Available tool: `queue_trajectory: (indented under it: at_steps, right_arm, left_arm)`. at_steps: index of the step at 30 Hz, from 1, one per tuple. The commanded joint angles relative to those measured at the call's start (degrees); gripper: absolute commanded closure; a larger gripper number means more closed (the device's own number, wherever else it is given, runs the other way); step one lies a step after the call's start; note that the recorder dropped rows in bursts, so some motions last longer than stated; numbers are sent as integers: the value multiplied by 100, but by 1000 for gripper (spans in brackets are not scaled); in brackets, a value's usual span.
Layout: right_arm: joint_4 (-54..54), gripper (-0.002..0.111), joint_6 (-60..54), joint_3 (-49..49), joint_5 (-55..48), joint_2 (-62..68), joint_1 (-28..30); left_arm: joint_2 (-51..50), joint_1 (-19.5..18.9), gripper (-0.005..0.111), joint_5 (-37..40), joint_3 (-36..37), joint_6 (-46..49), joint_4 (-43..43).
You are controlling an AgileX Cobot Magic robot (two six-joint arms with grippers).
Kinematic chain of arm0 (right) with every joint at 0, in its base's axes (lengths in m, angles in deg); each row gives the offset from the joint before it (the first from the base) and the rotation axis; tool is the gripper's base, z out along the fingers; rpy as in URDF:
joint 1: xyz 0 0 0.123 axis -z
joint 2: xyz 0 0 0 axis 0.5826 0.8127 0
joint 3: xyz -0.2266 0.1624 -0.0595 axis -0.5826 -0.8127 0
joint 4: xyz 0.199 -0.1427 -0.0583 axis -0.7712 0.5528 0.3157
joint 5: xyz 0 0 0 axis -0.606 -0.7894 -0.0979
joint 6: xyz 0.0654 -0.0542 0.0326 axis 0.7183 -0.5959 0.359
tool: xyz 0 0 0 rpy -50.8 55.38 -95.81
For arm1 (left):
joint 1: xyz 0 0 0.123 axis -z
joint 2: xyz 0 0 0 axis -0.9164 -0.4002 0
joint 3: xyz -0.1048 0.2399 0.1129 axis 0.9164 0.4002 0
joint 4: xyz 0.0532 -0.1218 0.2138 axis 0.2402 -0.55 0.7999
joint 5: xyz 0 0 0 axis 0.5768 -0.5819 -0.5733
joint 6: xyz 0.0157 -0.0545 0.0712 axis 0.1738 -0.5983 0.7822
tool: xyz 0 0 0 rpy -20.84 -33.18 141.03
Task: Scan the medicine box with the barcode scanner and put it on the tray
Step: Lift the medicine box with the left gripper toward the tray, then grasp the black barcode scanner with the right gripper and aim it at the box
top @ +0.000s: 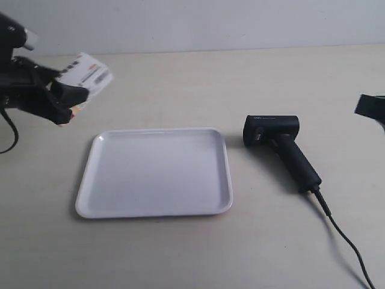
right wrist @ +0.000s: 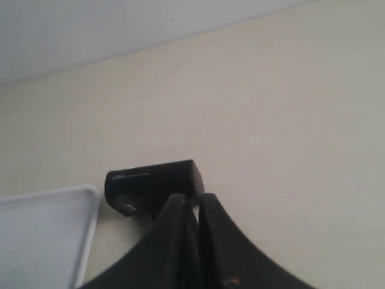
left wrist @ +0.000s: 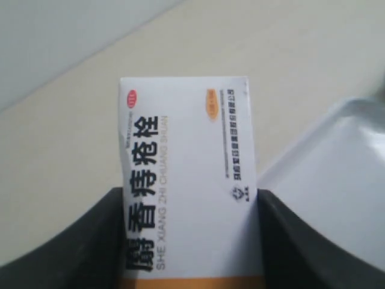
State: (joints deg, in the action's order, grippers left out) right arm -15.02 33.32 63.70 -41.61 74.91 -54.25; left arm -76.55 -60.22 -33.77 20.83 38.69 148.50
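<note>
Exterior view, count: one medicine box (top: 90, 74), one tray (top: 154, 172), one barcode scanner (top: 280, 147), two arms, all on or over one pale counter (top: 240, 84).
Exterior view, box: raised off the counter at the view's left, tilted, gripped by the black pincer (top: 67, 96) there, beyond the tray's far left corner.
Exterior view, scanner: lying on the counter just beside the tray's right edge, cable trailing toward the lower right.
Exterior view, other arm: only a black tip (top: 372, 108) at the right edge.
Left wrist view, extra: left pincer (left wrist: 191, 241) clamped on the medicine box (left wrist: 187, 174), one dark finger (left wrist: 102, 241) on each long side; Chinese lettering readable; tray (left wrist: 337, 180) corner below.
Right wrist view, extra: right pincer (right wrist: 191, 241) fingers pressed together, holding nothing, hanging well to the right of the barcode scanner (right wrist: 153, 180) head; tray (right wrist: 48, 235) edge close by.
</note>
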Motion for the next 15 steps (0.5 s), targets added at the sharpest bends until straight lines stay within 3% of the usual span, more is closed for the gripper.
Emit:
queue_trajectory:
  at_steps: [1, 7, 10, 15]
  right_arm:
    - [55, 73, -450, 445, -289, 1146, -270]
    - [55, 42, -1268, 1024, 3, 2615, -946]
    - [55, 28, -1568, 1350, 40, 3234, -976]
    - [55, 11, -1914, 1694, 342, 4091, -965]
  left_arm:
    - [-308, 133, 107, -1228, -847, -1703, 2425]
    - [-737, 596, 107, -1613, -948, -961, 2425]
    - [-831, 810, 107, -1602, -948, -814, 2425]
    - [-845, 838, 107, -1602, -948, -814, 2425]
